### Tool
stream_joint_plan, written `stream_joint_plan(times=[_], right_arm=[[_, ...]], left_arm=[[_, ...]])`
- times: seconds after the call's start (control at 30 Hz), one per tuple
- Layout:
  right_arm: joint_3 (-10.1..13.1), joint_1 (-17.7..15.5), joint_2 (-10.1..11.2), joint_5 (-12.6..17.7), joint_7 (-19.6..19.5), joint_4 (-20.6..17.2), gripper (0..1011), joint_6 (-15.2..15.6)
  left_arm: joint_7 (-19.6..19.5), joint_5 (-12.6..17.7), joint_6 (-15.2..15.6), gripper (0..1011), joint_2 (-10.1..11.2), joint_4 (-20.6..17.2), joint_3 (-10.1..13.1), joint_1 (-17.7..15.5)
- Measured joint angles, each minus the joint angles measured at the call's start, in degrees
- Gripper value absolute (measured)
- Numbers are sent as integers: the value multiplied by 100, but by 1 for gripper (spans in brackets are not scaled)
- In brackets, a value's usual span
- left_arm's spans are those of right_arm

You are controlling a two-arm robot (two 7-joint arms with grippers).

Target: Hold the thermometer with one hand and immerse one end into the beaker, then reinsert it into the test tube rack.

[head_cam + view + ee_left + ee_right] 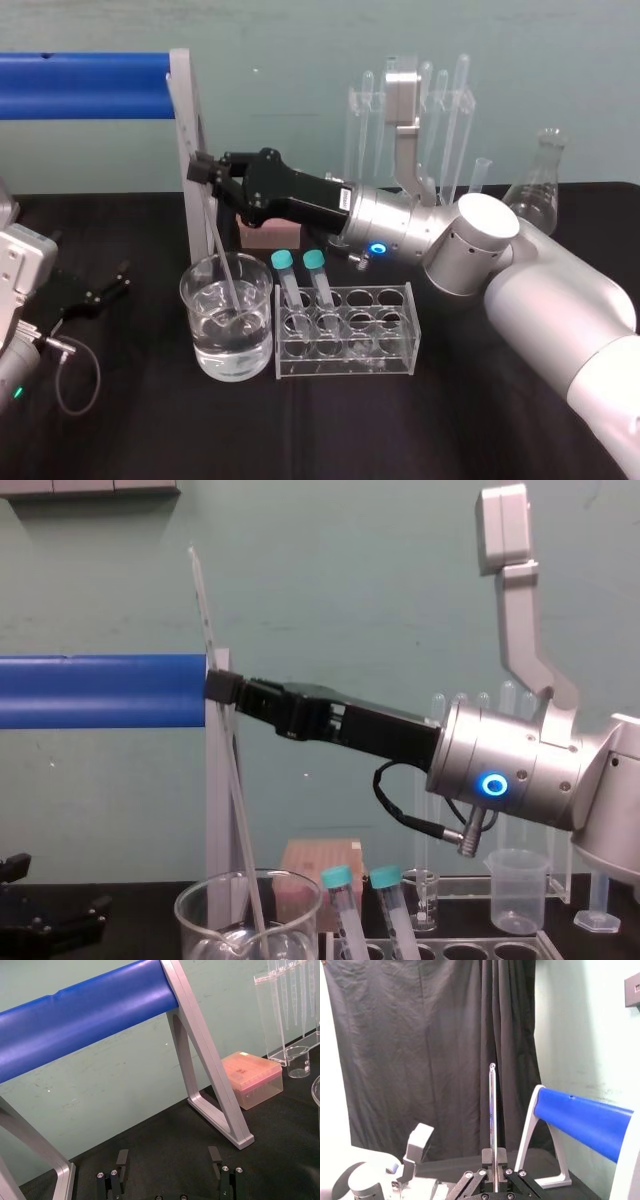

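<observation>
The right gripper (203, 172) has its fingers clenched on the thermometer (203, 610), pinching the thin glass rod partway along. The upper stretch rises above the fingers, and the lower stretch slants down into the beaker (200, 335). That beaker is wide clear glass with a rolled rim and holds clear liquid. It stands left of the surface's middle, and the rod's lower end is inside it.

You have the silver frame leg (190, 150) of the blue padded bar (80, 85) directly behind the fingers, very near the rod. Just beside the beaker, toward the right edge, sits the test tube rack (400, 340), pale and translucent, with two teal-capped tubes (283, 260) leaning in its nearest holes. The black fingers and the silver wrist with its blue ring light (377, 248) lie almost level, the wrist above that rack, and the arm reaches in from the right edge.

Along the far edge you have a pink box (252, 1077), a clear pipette stand (410, 100) and a conical flask (540, 195). The left gripper (168, 1157) rests near the left edge, its fingers released and apart on the black cloth.
</observation>
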Motion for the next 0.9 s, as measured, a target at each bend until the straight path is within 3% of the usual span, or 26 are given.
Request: stream_joint_plan(times=[0.33,0.9], right_arm=[[8,38,-82,-218,45,257,54,-7],[68,-15,-70,-377,53,192,54,86]], left_arm=[[0,0,0,1008,0,0,0,0],[0,0,0,1008,0,0,0,0]])
